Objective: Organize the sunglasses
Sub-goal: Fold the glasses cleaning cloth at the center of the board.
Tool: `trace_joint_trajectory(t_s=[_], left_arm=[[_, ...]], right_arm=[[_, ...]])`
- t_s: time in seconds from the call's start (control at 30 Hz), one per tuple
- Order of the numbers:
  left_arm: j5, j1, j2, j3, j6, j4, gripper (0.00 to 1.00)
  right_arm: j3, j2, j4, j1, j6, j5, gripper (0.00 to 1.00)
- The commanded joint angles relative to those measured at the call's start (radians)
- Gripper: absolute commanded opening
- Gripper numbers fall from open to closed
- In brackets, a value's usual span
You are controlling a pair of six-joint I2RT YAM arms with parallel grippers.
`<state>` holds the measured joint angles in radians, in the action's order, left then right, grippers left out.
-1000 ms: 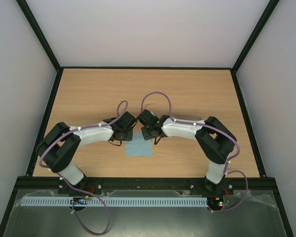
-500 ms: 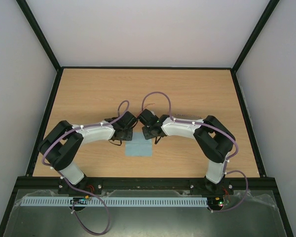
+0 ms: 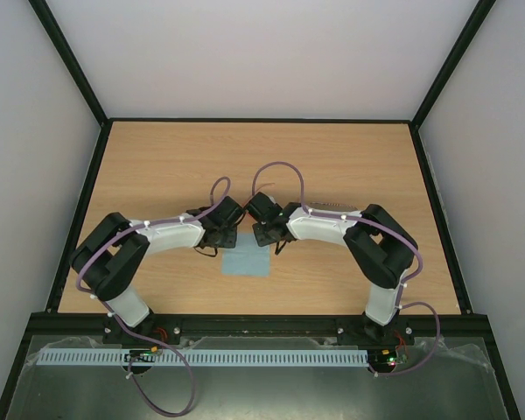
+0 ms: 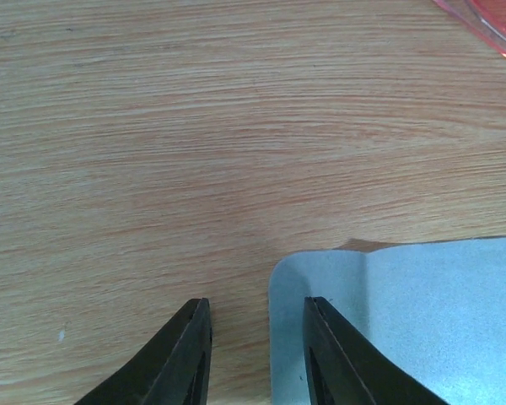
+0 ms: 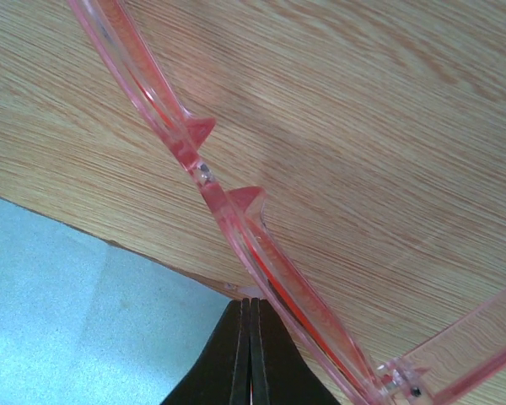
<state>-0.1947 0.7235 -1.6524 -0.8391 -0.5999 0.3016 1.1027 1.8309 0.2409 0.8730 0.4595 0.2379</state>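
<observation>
The sunglasses [image 5: 261, 245] have a translucent red-orange frame that runs diagonally across the right wrist view, just above the wood. My right gripper [image 5: 250, 301] has its jaws pressed together against the frame's lower rim, at the edge of the light blue cloth [image 5: 76, 321]. The top view hides the glasses under the grippers. My left gripper [image 4: 255, 305] is open and low, and its fingers straddle the left edge of the cloth [image 4: 413, 321]. A bit of the red frame [image 4: 489, 21] shows at that view's top right. The two grippers [image 3: 212, 243] [image 3: 268, 236] meet mid-table.
The light blue cloth [image 3: 247, 263] lies flat on the wooden table [image 3: 157, 166] just in front of both grippers. Black rails [image 3: 86, 201] border the table on the left, right and back. No case is visible.
The left arm has shifted slightly to the right, toward the cloth. The right arm has barely moved.
</observation>
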Motion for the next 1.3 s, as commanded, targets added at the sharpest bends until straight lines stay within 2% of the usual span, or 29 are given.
trace_joint_trajectory(t_s=[0.0,0.17,0.5,0.8,1.07,1.27], left_arm=[[0.027,0.002,0.017,-0.031,-0.005,-0.023,0.33],[0.018,0.002,0.011,-0.052,-0.008,-0.023,0.32],[0.023,0.002,-0.029,-0.076,-0.011,-0.051,0.25],[0.016,0.002,-0.005,-0.086,-0.021,-0.044,0.37],[0.012,-0.002,0.022,-0.070,-0.040,-0.077,0.37],[-0.049,-0.006,0.066,-0.085,-0.047,-0.038,0.40]], right_arm=[[0.016,0.021,0.051,0.030,-0.008,0.015,0.01],[0.017,0.021,0.051,0.029,-0.007,0.014,0.01],[0.010,0.017,0.048,0.029,-0.004,0.011,0.01],[0.006,0.018,0.041,0.030,-0.006,0.005,0.01],[0.001,0.015,0.038,0.030,-0.004,0.003,0.01],[-0.005,0.012,0.034,0.029,-0.006,0.002,0.01]])
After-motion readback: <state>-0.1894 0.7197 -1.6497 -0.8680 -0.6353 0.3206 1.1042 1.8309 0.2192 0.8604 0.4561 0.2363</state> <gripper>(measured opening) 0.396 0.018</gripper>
